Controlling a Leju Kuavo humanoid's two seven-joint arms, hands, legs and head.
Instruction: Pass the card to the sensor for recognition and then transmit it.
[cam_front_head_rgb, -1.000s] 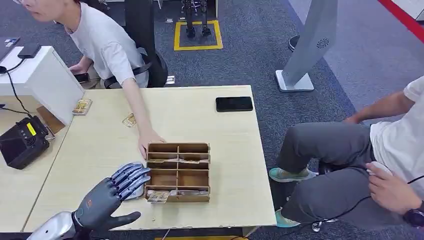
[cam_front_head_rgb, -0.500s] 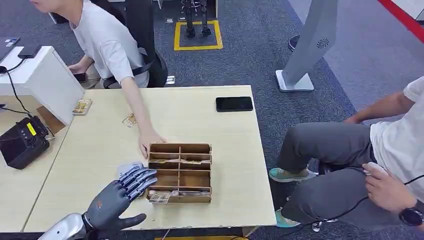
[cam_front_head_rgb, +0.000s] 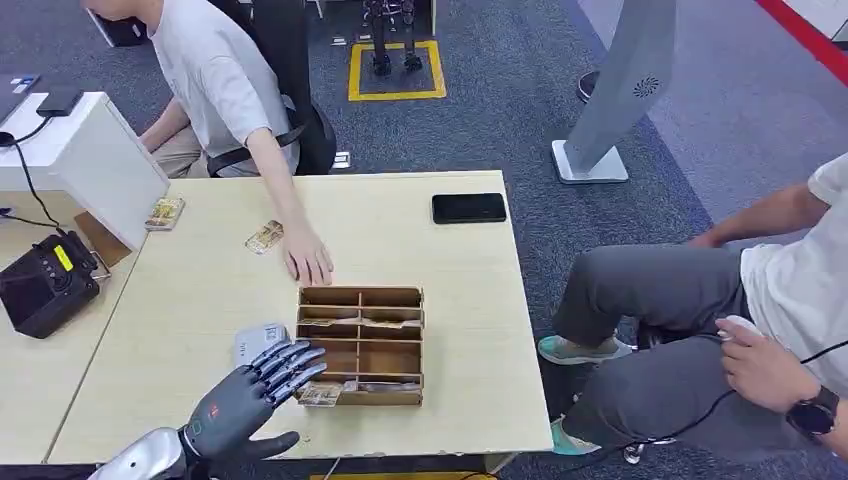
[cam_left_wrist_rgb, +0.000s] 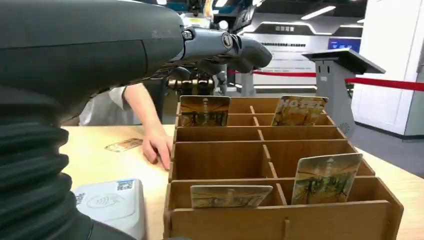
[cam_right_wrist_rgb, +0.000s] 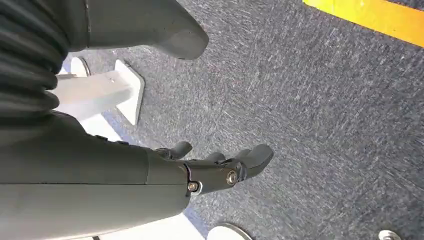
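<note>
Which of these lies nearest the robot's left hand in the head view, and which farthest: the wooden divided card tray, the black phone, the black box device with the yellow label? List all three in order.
1. The wooden divided card tray, just right of the left hand, by its fingers.
2. The black box device with the yellow label, far left on the side table.
3. The black phone, at the table's far right corner.

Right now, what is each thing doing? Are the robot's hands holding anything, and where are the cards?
left hand: open, holding nothing, fingers reaching toward the wooden box.
right hand: hanging over the floor, holding nothing.
wooden box: flat on the table, cards standing in some slots.
front card: leaning upright in its slot.
sensor: flat on the table beside the box.
phone: flat, screen dark.
</note>
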